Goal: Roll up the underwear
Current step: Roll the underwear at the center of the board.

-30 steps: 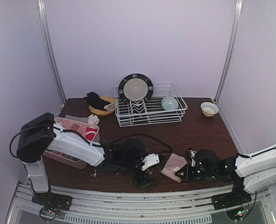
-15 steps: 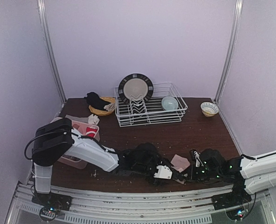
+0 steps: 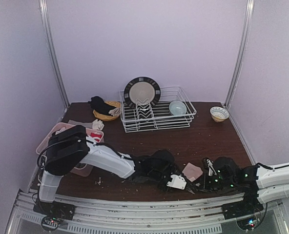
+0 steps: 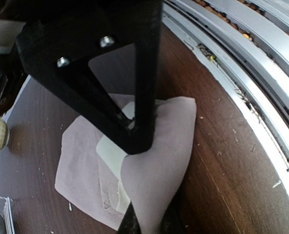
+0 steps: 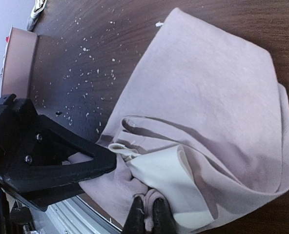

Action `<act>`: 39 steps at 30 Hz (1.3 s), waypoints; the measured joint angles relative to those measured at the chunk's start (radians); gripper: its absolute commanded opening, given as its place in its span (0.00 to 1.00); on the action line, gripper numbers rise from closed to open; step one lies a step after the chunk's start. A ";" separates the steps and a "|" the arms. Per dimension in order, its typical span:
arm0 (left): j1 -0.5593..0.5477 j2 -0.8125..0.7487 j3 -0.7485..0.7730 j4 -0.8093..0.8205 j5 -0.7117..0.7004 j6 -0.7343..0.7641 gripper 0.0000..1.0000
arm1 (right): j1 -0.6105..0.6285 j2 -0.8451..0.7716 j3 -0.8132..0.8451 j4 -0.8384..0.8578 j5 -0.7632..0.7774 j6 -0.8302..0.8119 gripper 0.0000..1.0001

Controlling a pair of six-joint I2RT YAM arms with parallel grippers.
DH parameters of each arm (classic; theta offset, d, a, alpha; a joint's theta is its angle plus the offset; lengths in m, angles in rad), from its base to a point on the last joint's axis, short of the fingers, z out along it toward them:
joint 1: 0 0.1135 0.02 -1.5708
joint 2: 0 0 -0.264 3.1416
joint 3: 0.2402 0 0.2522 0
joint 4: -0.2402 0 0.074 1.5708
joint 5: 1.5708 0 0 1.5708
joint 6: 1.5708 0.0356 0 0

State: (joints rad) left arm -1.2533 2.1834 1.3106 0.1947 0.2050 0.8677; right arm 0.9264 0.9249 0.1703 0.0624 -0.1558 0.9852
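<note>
On the dark table, the pink underwear is lying at the near edge, well in front of the dish rack.
We are pinching one raised fold with both the left gripper and the right gripper, jaws narrow on the cloth. The rolling looks barely begun, since much of the cloth is just folded over and bunched.

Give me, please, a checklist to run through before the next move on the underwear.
1. Right gripper shut on the underwear: ok.
2. Left gripper pinching the fabric: ok, cloth rises between its fingertips.
3. Underwear lying flat for rolling: not ok, it is folded over and bunched.
4. Clearance between the two grippers: cannot tell, they crowd the same corner of the cloth.
5. Underwear wholly on the table: ok, though it lies close to the near rail.
</note>
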 measured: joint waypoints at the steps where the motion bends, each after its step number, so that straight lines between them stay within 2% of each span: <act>1: 0.000 0.002 0.009 -0.010 0.005 0.002 0.00 | 0.000 -0.016 -0.003 -0.013 -0.002 0.001 0.03; 4: 0.001 0.006 0.035 -0.042 0.026 -0.007 0.00 | 0.000 -0.067 -0.005 -0.064 -0.003 -0.001 0.23; 8: 0.003 0.008 0.065 -0.116 0.066 -0.048 0.00 | 0.001 -0.173 0.001 -0.195 0.009 -0.027 0.33; 14: 0.014 0.006 0.126 -0.287 0.152 -0.150 0.00 | 0.002 -0.296 0.021 -0.341 0.053 -0.079 0.35; 21: 0.044 0.028 0.252 -0.584 0.327 -0.290 0.00 | 0.041 -0.348 0.051 -0.381 0.082 -0.173 0.36; 30: 0.111 0.222 0.574 -0.914 0.537 -0.453 0.00 | 0.075 -0.351 0.073 -0.334 0.029 -0.311 0.36; 34: 0.129 0.284 0.669 -0.998 0.588 -0.500 0.00 | 0.095 -0.328 0.070 -0.281 -0.010 -0.339 0.36; 39: 0.136 0.332 0.745 -1.071 0.626 -0.534 0.00 | 0.144 -0.270 0.063 -0.223 -0.013 -0.359 0.42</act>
State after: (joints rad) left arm -1.1175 2.5149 2.0556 -0.8764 0.8307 0.3336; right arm 1.0706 0.6552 0.2329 -0.1608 -0.1692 0.6258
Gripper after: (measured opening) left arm 0.031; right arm 0.390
